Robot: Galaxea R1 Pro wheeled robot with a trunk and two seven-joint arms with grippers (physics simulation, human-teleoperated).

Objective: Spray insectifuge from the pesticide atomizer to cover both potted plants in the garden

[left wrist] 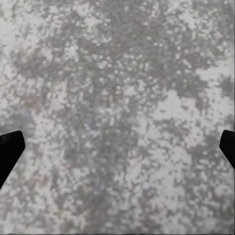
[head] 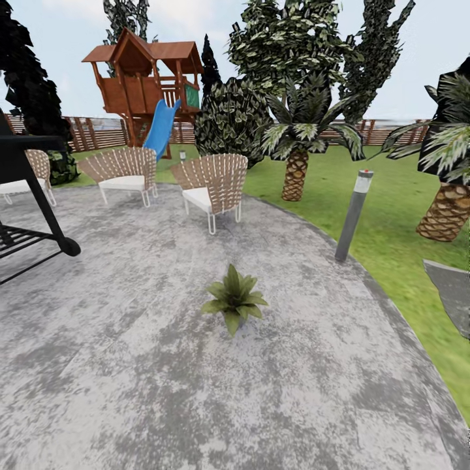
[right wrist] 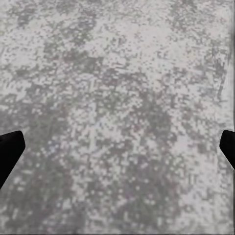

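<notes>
One potted plant [head: 234, 297], a low rosette of pointed green leaves, stands on the round grey stone patio [head: 130, 365] near the middle of the head view. The pesticide atomizer and the other potted plant are out of view. In the left wrist view my left gripper [left wrist: 117, 149] is open, its dark fingertips [left wrist: 9, 151] far apart over bare speckled stone. My right gripper [right wrist: 117, 149] in the right wrist view is open too, fingertips [right wrist: 10, 149] wide apart above the same stone, nothing between them.
A grey bollard lamp [head: 353, 215] stands at the patio's right edge by the lawn [head: 391, 215]. Three wicker chairs [head: 210, 186] sit at the back, a black frame [head: 29, 196] at the left. Palms [head: 297, 147], bushes, a playhouse [head: 147, 81] and fence lie beyond.
</notes>
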